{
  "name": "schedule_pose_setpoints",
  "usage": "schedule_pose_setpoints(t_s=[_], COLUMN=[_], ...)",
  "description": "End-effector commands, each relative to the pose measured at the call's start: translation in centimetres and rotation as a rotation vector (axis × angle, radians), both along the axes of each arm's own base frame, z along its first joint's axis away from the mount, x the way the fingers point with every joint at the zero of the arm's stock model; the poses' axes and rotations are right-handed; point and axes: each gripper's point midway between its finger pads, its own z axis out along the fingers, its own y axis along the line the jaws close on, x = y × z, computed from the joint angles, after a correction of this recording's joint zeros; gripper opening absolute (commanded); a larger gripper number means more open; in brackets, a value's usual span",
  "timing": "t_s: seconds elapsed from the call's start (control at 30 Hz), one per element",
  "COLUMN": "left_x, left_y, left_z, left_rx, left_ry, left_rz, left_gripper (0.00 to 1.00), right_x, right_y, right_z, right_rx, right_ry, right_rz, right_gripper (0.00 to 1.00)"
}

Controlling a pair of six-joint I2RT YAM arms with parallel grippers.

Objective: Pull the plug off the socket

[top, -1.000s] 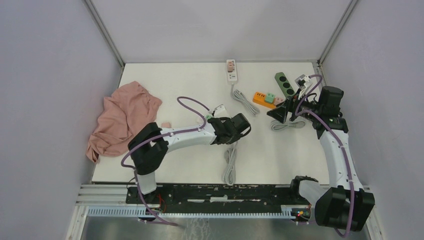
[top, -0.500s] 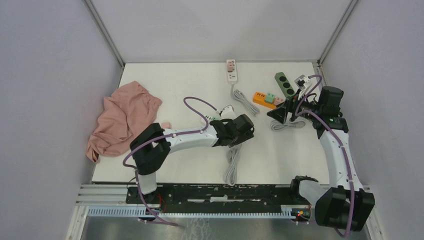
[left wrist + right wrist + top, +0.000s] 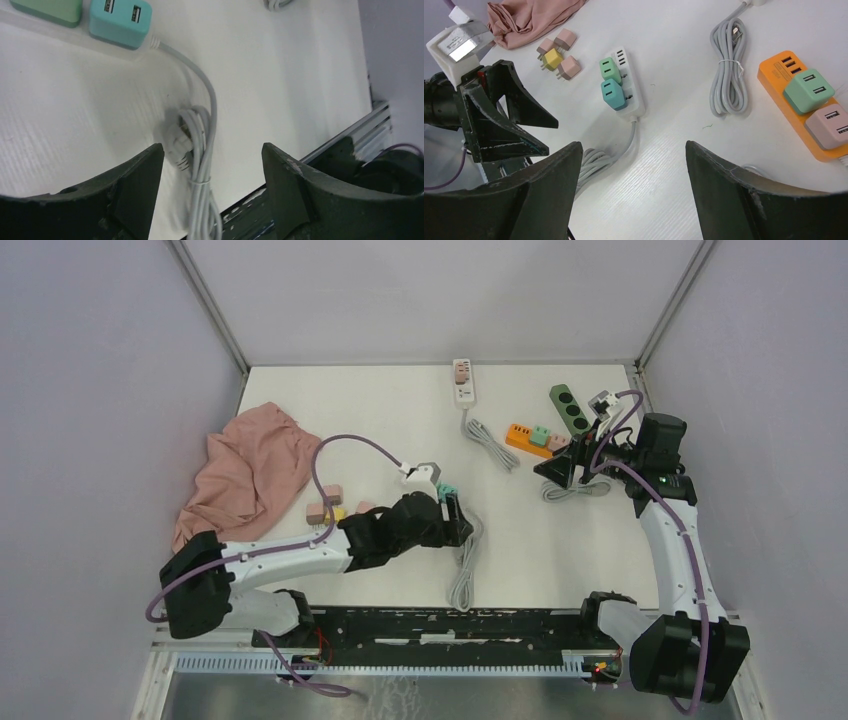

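Note:
A white power strip (image 3: pixel 630 85), the socket, lies mid-table with a green plug (image 3: pixel 608 69) and a teal plug (image 3: pixel 614 94) seated in it. Its grey cord (image 3: pixel 206 95) runs down to a tied bundle (image 3: pixel 202 175). My left gripper (image 3: pixel 212 150) is open and holds nothing. It hovers low over that bundle, just past the strip's cord end, with the teal plug (image 3: pixel 120 24) ahead of it. In the top view the left gripper (image 3: pixel 458 523) covers most of the strip. My right gripper (image 3: pixel 634 150) is open and empty at the far right, away from the strip.
Several loose pink and yellow plugs (image 3: pixel 558 52) lie left of the strip. A pink cloth (image 3: pixel 250 475) is at the left. An orange strip (image 3: pixel 794 107) with two plugs, a green strip (image 3: pixel 568 408), a white strip (image 3: pixel 462 380) and a cable bundle (image 3: pixel 726 85) lie at the back right.
My left gripper went from shut to open, and the left arm swung down toward the near left. Loose plugs now show where the arm lay. The right arm has not moved.

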Motion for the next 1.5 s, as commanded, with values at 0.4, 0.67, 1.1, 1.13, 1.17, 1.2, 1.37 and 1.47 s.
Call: schedule_pose_setpoints(t_s=[0.4,0.67,1.1,1.13,1.17,1.2,1.37,1.47], left_x=[-2.8,-2.8,-3.7,-4.0,-4.3,-4.6,-6.7,-7.2], left_y=[3.8,3.4,1.1,0.7,0.3,0.0,-3.0,-5.9], left_z=[-3.6,-5.4,-7.7,-7.8,-7.9,-8.2,-8.7,-8.6], left_rx=[0.190,0.231,0.242,0.230,0.219,0.212,0.107,0.026], left_ry=[-0.233,-0.210,-0.139,-0.132,-0.123,-0.110,-0.050,-0.046], left_rz=[-0.345,-0.376,-0.477,-0.496,-0.516,-0.537,-0.674,-0.728], left_gripper=[0.72,0.62,0.27,0.25,0.23,0.21,0.13,0.13], right_x=[0.4,0.4,0.3,0.3,0.3,0.3,0.2,0.2], right_y=[0.1,0.1,0.2,0.1,0.2,0.2,0.2,0.2], right_z=[2.0,1.9,2.0,2.0,2.0,2.0,2.1,2.2], right_rx=[-0.010,-0.011,-0.008,-0.009,-0.009,-0.009,-0.009,-0.008], right_ry=[-0.083,-0.081,-0.082,-0.081,-0.083,-0.082,-0.085,-0.085], right_rz=[0.029,0.030,0.034,0.032,0.034,0.035,0.036,0.037], right_gripper=[0.82,0.82,0.82,0.82,0.82,0.82,0.82,0.82])
